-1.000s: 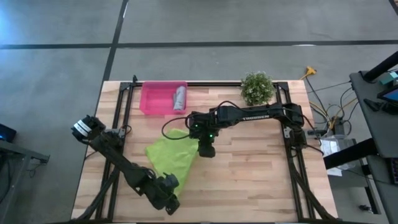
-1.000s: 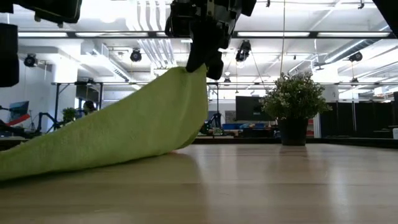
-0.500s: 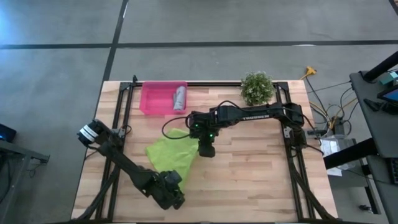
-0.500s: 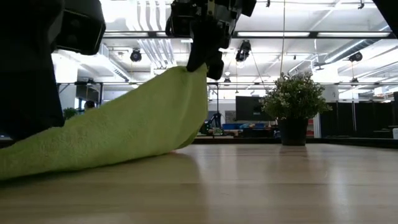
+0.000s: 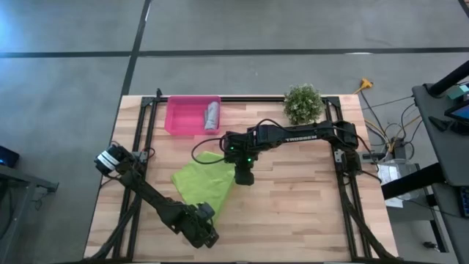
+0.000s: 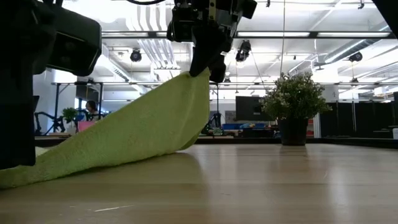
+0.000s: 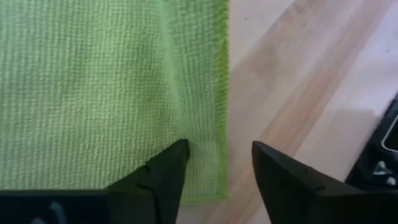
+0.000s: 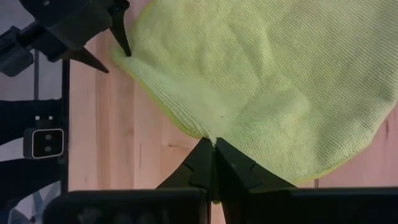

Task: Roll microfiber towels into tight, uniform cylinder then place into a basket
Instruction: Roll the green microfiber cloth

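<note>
So your right claw (image 6: 207,67) is pinched shut on one corner of the lime green towel (image 5: 202,185) and has it lifted off the counter (image 5: 293,213), which is why the cloth hangs in a long slope from up high down to the wood in the low view. My guess is you're holding it up so it can be stretched flat before any rolling starts. Your left claw (image 7: 214,171) sits low at the opposite corner, near the counter's front edge, with its fingers apart and straddling the towel's hem. It looks like one tip is touching the cloth, but I can't really tell whether it's pressing the corner down or just lining up for a pinch. Either way nothing is gripped on that side yet.

The grey towel (image 5: 212,115) is already a roll, lying inside the pink basket (image 5: 179,116) at the back of the counter, so that half looks done. The green one isn't rolled at all. The potted plant (image 5: 303,103) is well out of the way.
</note>
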Action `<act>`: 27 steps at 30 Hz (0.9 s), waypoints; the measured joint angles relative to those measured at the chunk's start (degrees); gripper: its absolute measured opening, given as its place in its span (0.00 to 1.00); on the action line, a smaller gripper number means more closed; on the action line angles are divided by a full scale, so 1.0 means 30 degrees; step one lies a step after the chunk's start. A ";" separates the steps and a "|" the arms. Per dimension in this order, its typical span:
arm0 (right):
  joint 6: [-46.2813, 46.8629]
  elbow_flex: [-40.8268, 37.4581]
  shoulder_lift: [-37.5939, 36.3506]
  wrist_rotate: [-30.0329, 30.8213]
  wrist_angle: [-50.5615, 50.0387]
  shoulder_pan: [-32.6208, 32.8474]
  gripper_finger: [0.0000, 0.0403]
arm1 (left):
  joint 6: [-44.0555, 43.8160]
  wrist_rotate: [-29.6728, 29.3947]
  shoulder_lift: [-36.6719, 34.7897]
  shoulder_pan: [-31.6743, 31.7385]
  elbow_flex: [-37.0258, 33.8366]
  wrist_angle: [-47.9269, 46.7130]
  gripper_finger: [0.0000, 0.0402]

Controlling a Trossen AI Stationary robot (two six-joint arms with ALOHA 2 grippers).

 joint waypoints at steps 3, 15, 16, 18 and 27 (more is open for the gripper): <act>0.0004 0.0000 0.0000 -0.0058 -0.0086 0.0000 0.02 | -0.0015 0.0108 0.0015 0.0014 -0.0019 -0.0202 0.34; -0.0860 -0.0121 -0.2803 0.0329 -0.2885 0.0007 0.02 | 0.0303 0.1301 -0.3212 0.0023 0.0168 -0.3193 0.00; -0.0838 -0.0266 -0.3447 0.0682 -0.2977 0.0007 0.02 | 0.0525 0.1053 -0.3945 0.0036 0.0365 -0.3871 0.00; -0.0775 -0.0543 -0.4616 0.1328 -0.2806 0.0015 0.02 | 0.1012 0.0298 -0.5388 0.0016 0.0833 -0.5905 0.00; -0.1103 -0.2952 -0.8759 0.1256 -0.1899 -0.0003 0.02 | 0.4693 -0.4553 -1.1549 0.1338 0.4159 -1.4811 0.00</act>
